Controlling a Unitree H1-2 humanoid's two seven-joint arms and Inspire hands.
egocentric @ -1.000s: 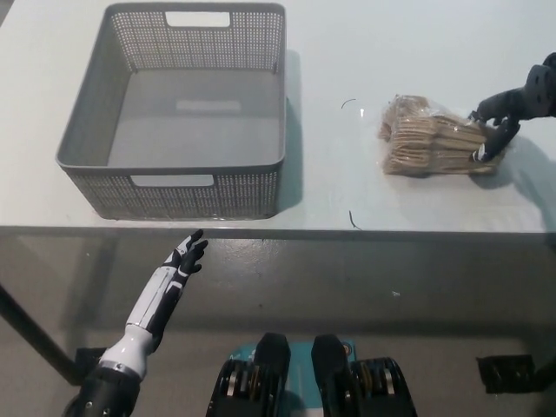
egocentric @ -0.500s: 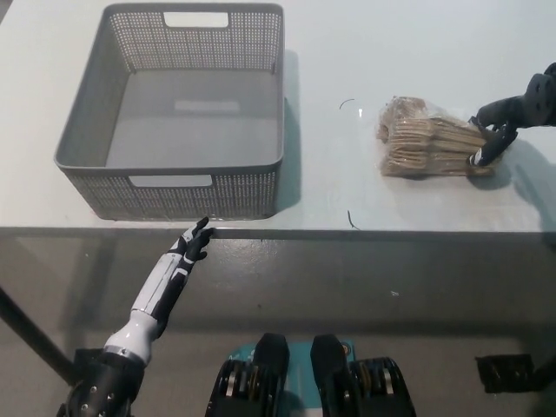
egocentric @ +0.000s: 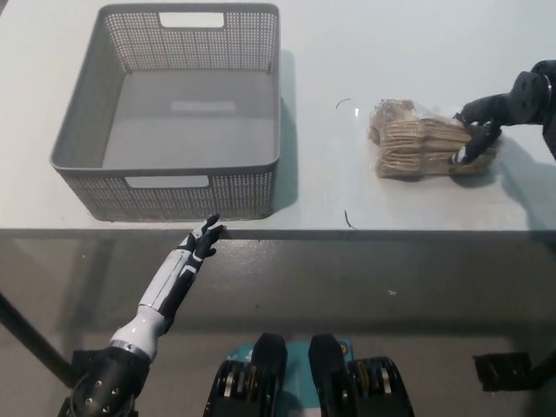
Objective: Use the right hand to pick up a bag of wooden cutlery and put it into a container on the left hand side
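The white table [egocentric: 417, 43] bears a grey mesh basket [egocentric: 78, 165] just beyond the spread fingers of the left hand [egocentric: 198, 247] at its front edge. A bag of wooden cutlery [egocentric: 413, 146] lies with its right end between the fingers of the right hand [egocentric: 486, 117].

The right robot hand [egocentric: 483, 120] hides the right end of the bag of wooden cutlery [egocentric: 415, 149]; its grip cannot be told; the picture's edge cuts its arm [egocentric: 540, 97].

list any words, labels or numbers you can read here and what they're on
No text can be read.
grey basket: a pale patch on its floor, perhaps a label, too blurred to read.
bag of wooden cutlery: no print visible.
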